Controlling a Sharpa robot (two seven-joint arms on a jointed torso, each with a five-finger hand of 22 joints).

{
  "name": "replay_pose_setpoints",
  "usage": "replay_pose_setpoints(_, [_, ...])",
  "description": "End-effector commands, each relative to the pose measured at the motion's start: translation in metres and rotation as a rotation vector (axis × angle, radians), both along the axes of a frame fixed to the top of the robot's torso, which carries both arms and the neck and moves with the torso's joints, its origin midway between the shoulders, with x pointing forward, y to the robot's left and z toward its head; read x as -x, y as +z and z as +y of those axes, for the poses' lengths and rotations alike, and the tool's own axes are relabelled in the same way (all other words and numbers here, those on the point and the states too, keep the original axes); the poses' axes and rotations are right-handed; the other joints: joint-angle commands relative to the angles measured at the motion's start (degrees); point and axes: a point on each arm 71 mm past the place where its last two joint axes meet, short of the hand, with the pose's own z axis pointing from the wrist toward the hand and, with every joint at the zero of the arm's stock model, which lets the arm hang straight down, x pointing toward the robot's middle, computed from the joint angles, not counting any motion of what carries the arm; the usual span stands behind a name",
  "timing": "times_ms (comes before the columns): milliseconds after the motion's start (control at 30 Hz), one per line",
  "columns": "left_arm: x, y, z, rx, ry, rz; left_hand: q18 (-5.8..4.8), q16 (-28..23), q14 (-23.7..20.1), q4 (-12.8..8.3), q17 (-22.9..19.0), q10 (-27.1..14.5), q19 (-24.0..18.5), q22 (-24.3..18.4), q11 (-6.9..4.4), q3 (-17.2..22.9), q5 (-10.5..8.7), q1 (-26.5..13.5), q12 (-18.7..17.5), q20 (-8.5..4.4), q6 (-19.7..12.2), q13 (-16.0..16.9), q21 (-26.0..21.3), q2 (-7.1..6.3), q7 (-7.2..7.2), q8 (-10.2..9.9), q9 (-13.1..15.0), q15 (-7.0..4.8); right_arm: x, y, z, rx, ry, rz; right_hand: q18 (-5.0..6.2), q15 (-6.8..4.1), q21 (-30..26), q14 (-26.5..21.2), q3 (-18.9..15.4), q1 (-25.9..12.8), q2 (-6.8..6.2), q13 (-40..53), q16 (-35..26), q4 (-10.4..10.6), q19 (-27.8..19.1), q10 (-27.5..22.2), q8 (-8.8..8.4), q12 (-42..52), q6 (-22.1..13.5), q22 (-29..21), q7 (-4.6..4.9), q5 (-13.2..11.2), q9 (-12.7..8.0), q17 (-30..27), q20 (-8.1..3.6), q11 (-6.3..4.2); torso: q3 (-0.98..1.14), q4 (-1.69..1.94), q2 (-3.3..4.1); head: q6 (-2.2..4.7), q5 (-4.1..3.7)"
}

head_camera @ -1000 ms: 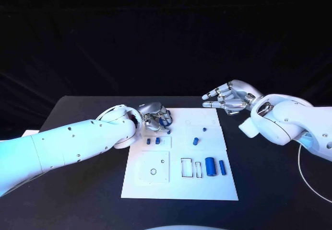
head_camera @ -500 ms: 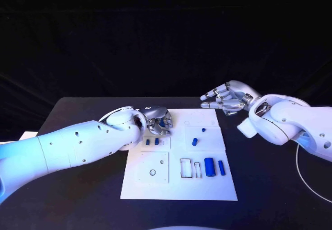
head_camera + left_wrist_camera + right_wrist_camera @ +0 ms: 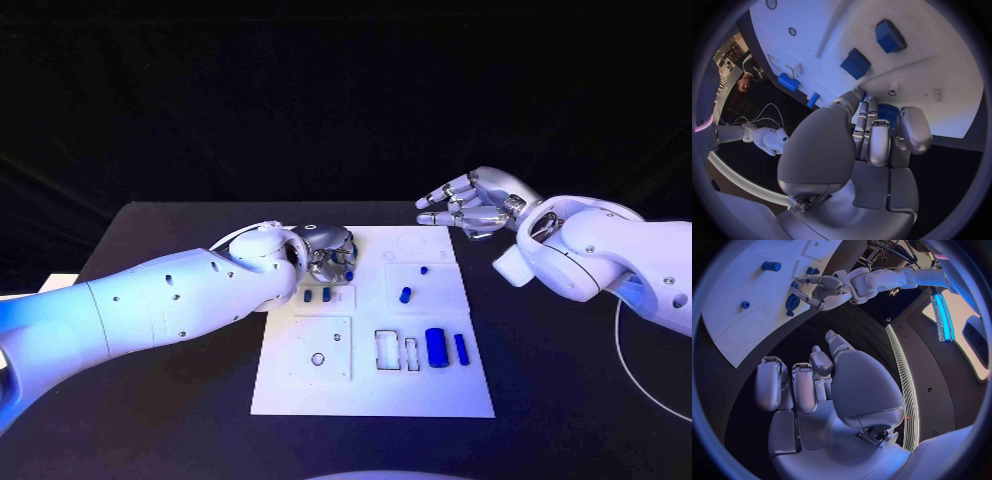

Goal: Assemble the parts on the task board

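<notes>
The white task board (image 3: pixel 372 385) lies mid-table. My left hand (image 3: pixel 329 254) hovers over its far left corner and reaches for a blue part (image 3: pixel 887 113) with its curled fingers (image 3: pixel 878 145); the right wrist view shows that hand (image 3: pixel 826 289) with the blue part (image 3: pixel 792 302) at its fingertips. My right hand (image 3: pixel 470 203) hangs past the board's far right corner, fingers (image 3: pixel 803 386) apart and holding nothing. Two small blue pieces (image 3: pixel 317 295) sit just in front of the left hand. A blue peg (image 3: pixel 407 294) and a tiny blue piece (image 3: pixel 426 269) lie to the right.
A thick blue cylinder (image 3: pixel 436 347) and a slim blue bar (image 3: pixel 462 348) lie on the board's near right, beside two empty rectangular slots (image 3: pixel 391 349). A square panel with holes (image 3: pixel 319 349) sits near left. A white cable (image 3: pixel 642 372) runs at the table's right.
My left hand has sunk slightly toward the board's far left corner, not yet holding the blue part. The right hand has hardly shifted.
</notes>
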Motion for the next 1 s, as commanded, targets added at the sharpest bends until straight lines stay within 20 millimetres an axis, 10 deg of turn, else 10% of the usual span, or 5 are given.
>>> replay_pose_setpoints(33, [0.0006,-0.0036,-0.0014,-0.047,0.002,0.029,-0.45,-0.33,2.58,-0.09,-0.08,0.42,1.45,0.05,-0.02,0.47,0.07,0.15,-0.35,-0.17,0.47,-0.11,-0.03,0.28,-0.04,-0.32,-0.11,-0.21,0.0008,-0.0003,0.002,0.007,0.019,-0.003,0.37,-0.32,-0.25,3.22,0.07,0.26,0.51,0.02,-0.19,0.14,-0.34,-0.21,-0.25,0.04,0.11,-0.06,0.07,0.23,-0.08,2.71,0.08,-0.01,-0.01,0.04,-0.03,-0.1,-0.08])
replay_pose_setpoints(1000, [0.0025,-0.0038,-0.0077,-0.009,0.0,0.067,-0.67,-0.38,2.54,-0.2,-1.2,1.9,1.7,1.26,-0.27,2.59,-0.39,-0.93,-1.59,-0.34,0.47,-1.02,1.34,-0.05,-0.32,-2.2,-0.81,-0.39,0.0008,0.0003,0.0032,0.003,0.021,-0.009,0.37,-0.31,-0.29,3.22,0.14,0.38,0.64,0.02,-0.19,0.11,-0.36,-0.22,-0.25,0.06,0.13,-0.09,0.08,0.37,-0.08,2.74,0.08,-0.01,0.03,0.01,-0.05,-0.01,-0.08])
